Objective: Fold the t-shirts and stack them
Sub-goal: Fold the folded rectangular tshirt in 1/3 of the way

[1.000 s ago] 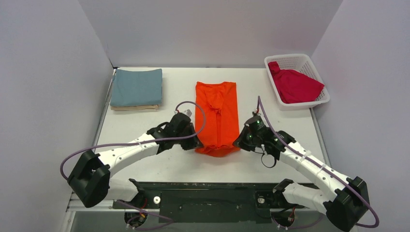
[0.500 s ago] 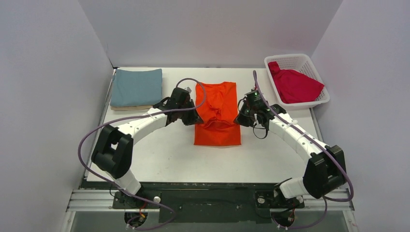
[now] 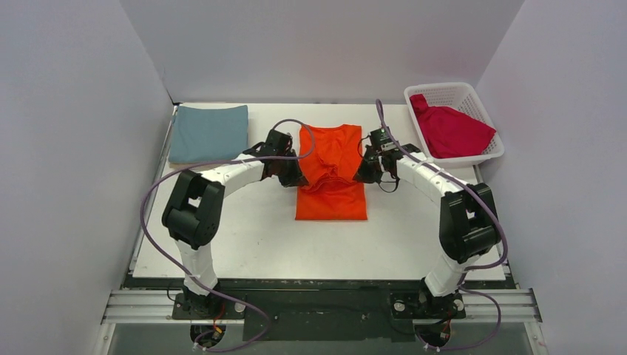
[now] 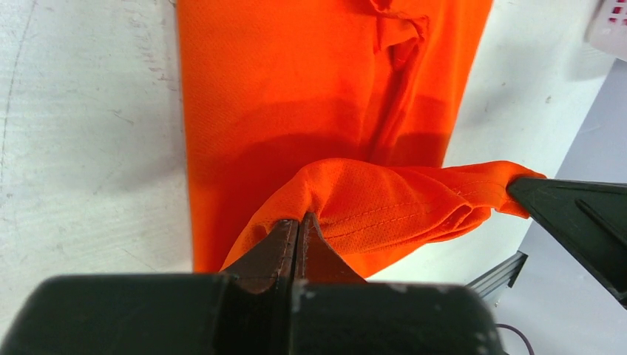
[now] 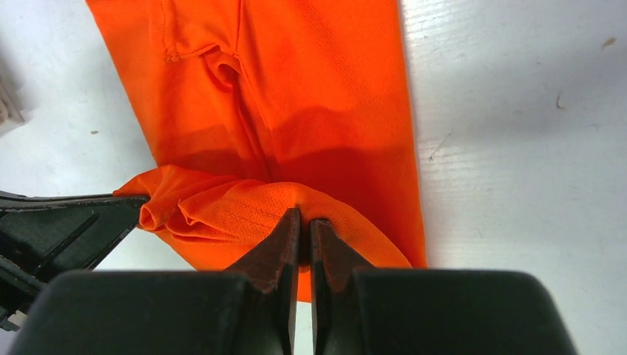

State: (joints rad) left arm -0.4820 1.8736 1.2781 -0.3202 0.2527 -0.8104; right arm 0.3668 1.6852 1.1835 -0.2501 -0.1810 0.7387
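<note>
The orange t-shirt (image 3: 332,198) lies in the middle of the table (image 3: 244,237), a long narrow strip running away from the arms, with its near part doubled back over the middle. The left gripper (image 3: 296,180) sits at the strip's left edge and the right gripper (image 3: 361,176) at its right edge, facing each other across the cloth. Both claws are pinched tight on the orange t-shirt: each wrist view shows the two fingertips pressed together with a corner of the stitched edge caught between them. That raised edge stretches from one claw to the other as a sagging, wrinkled band, held just above the flat layer of the same shirt, which spreads out beyond the fingertips toward the far end of the table. The dusty teal t-shirt (image 3: 209,133) lies folded flat at the far left corner of the table, well apart from both claws. The crimson t-shirt (image 3: 451,132) is heaped loose in the white basket (image 3: 473,95) at the far right corner, apart from the right gripper
</note>
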